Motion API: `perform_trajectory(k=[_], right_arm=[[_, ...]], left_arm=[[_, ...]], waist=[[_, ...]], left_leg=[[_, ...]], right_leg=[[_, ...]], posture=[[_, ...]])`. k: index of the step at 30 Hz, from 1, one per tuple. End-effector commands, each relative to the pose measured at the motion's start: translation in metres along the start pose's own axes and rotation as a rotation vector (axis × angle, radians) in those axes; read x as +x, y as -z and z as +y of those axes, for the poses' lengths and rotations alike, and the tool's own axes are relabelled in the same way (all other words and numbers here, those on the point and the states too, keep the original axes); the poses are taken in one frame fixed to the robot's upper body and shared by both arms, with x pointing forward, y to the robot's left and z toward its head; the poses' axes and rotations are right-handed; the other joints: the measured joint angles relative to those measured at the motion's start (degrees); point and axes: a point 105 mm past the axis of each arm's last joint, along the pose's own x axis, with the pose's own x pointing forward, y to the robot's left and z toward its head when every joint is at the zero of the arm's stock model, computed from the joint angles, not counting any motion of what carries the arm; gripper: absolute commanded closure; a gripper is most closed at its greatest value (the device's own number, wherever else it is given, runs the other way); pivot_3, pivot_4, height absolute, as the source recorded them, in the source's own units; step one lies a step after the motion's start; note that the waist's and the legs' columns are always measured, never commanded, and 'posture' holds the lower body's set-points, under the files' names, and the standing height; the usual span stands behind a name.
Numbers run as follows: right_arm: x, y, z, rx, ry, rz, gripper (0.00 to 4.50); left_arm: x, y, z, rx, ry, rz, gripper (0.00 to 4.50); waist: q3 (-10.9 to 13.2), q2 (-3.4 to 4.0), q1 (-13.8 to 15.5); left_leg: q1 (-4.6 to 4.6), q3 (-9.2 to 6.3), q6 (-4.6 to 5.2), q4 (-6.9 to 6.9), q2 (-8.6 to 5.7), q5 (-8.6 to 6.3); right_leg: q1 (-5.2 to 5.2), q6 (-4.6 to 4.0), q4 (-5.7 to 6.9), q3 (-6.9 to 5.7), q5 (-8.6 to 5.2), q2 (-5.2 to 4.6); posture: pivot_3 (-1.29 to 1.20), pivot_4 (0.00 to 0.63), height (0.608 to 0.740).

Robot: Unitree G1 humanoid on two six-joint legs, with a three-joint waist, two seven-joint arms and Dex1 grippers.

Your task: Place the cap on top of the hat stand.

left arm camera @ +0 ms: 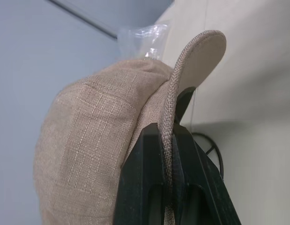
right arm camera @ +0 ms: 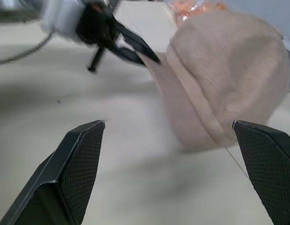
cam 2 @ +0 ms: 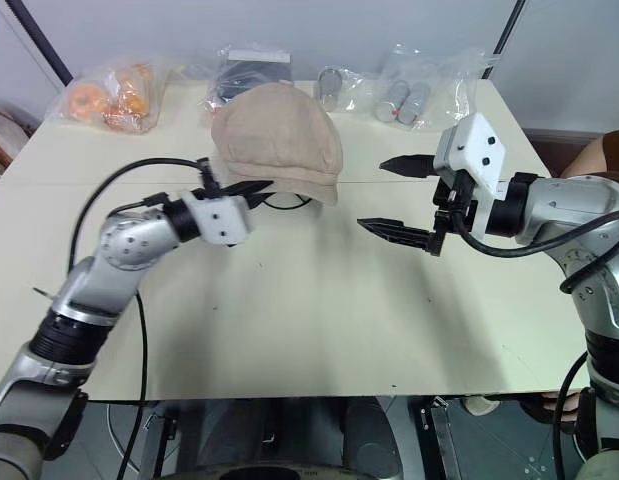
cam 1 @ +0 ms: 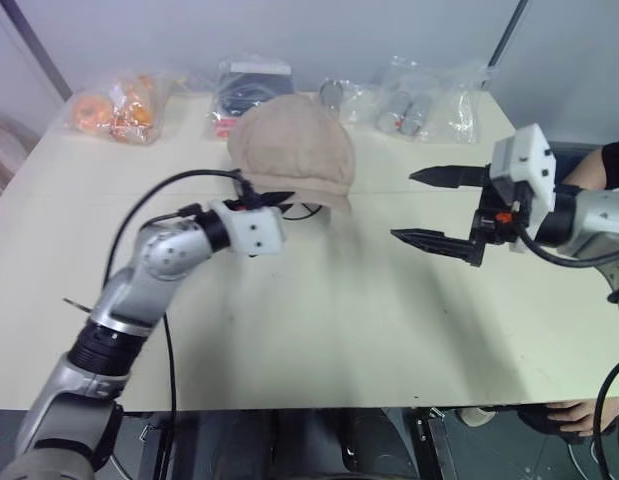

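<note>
The cap (cam 1: 292, 148) sits over the stand (cam 1: 301, 211), of which only a few black wires show under the brim on the side nearer the robot, so the task looks almost done and the step in hand seems to be trimming the fit. The left gripper (left arm camera: 169, 140) has its fingers (left arm camera: 141, 178) closed on the brim's edge, the fabric pinched between them, as the left wrist view shows plainly. To do this well, the pull on the brim should be short and gentle, downward and toward the robot, just enough to seat the crown evenly; the fabric is soft and the wire frame looks light, so a hard tug would likely drag stand and cap together across the desk (cam 1: 319, 320) or tip them. Before letting go, the brim should lie level over the wires, not twisted. The right gripper (cam 1: 441, 208) hangs well apart from the cap on its right, fingers spread wide and holding nothing; it could steady the crown from that side if the stand starts to slide, coming in level and without pressing the puffy top flat. Beyond the cap, along the desk's far edge, lie plastic bags (cam 1: 429, 100) and an orange packet (cam 1: 117, 108), near enough that a backward shove should be avoided.
</note>
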Motion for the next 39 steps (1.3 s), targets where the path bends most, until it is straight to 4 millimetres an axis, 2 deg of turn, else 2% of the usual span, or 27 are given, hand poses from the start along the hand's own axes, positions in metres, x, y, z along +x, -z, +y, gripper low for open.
perform_trajectory(k=[1,7,15,18,20,25,28,32,35,39], right_arm=[[-0.003,-0.004,-0.003,-0.047,0.017,0.002,0.0],[-0.002,-0.004,-0.004,-0.049,0.021,0.003,0.0],[-0.002,-0.008,-0.002,-0.044,0.019,-0.002,0.0],[-0.001,-0.009,-0.003,-0.044,0.019,-0.004,0.0],[-0.001,-0.009,-0.003,-0.045,0.02,-0.004,0.0],[0.0,-0.006,-0.005,-0.04,0.017,-0.001,0.0],[-0.001,-0.001,-0.007,-0.029,0.011,0.005,0.0],[-0.007,0.003,-0.014,0.043,0.001,-0.008,0.0],[-0.011,0.004,-0.022,0.101,0.001,-0.031,0.0],[-0.016,0.004,-0.036,0.179,0.008,-0.062,0.0]], left_arm=[[-0.017,0.003,0.006,-0.007,0.023,-0.08,4.47],[-0.032,0.03,0.011,0.037,0.059,-0.066,4.47],[-0.031,0.041,-0.001,0.043,0.08,-0.074,4.47],[-0.033,0.041,-0.005,0.021,0.089,-0.072,3.48],[-0.036,0.04,-0.008,0.018,0.093,-0.071,2.51],[-0.058,0.04,-0.011,-0.037,0.061,0.007,0.03],[-0.078,0.042,-0.003,-0.226,-0.014,0.107,0.03],[-0.107,0.036,0.015,-0.65,-0.105,0.186,0.03],[-0.127,0.02,0.03,-0.922,-0.118,0.164,0.03],[-0.152,-0.001,0.068,-1.097,-0.132,0.052,0.03]], waist=[[0.0,0.0,0.1],[0.0,0.0,0.1],[0.0,0.0,-0.1],[0.0,0.0,0.0],[0.0,0.01,-0.1],[0.0,0.01,-0.1],[0.0,0.02,-0.2],[0.0,0.01,-0.1],[0.0,0.02,-0.1],[0.0,0.03,-0.2]], left_leg=[[0.0,0.0,0.0,0.0,0.0,0.0],[0.0,0.05,0.0,0.01,-0.02,0.0],[0.0,0.11,0.0,0.01,-0.02,0.0],[0.0,0.12,0.0,0.01,-0.02,0.0],[0.0,0.16,0.0,0.01,-0.01,0.0],[-0.04,0.09,0.0,-0.01,0.05,0.0],[-0.04,0.05,0.0,-0.02,0.13,0.0],[-0.04,0.01,0.01,-0.02,0.18,-0.01],[-0.03,0.0,0.01,-0.01,0.17,-0.01],[-0.03,0.0,0.01,-0.01,0.16,-0.01]], right_leg=[[0.0,0.0,0.0,0.0,0.0,-0.01],[0.01,0.0,0.0,-0.01,0.0,-0.01],[0.01,0.01,0.02,-0.02,0.01,0.0],[0.01,0.01,0.03,-0.01,0.01,0.0],[0.0,0.01,0.03,-0.01,0.01,0.0],[-0.07,0.01,0.03,0.01,0.01,-0.02],[-0.08,0.01,0.03,0.01,0.01,-0.03],[-0.08,0.0,0.04,0.01,0.0,-0.04],[-0.07,0.0,0.03,0.0,0.0,-0.05],[-0.09,-0.02,0.05,-0.01,-0.01,-0.03]], posture=[[0.0,0.15,0.74],[0.0,0.15,0.74],[0.0,0.15,0.74],[0.0,0.15,0.74],[0.0,0.15,0.74],[0.0,0.15,0.74],[0.0,0.15,0.74],[0.0,0.15,0.74],[0.0,0.15,0.74],[0.0,0.15,0.74]])
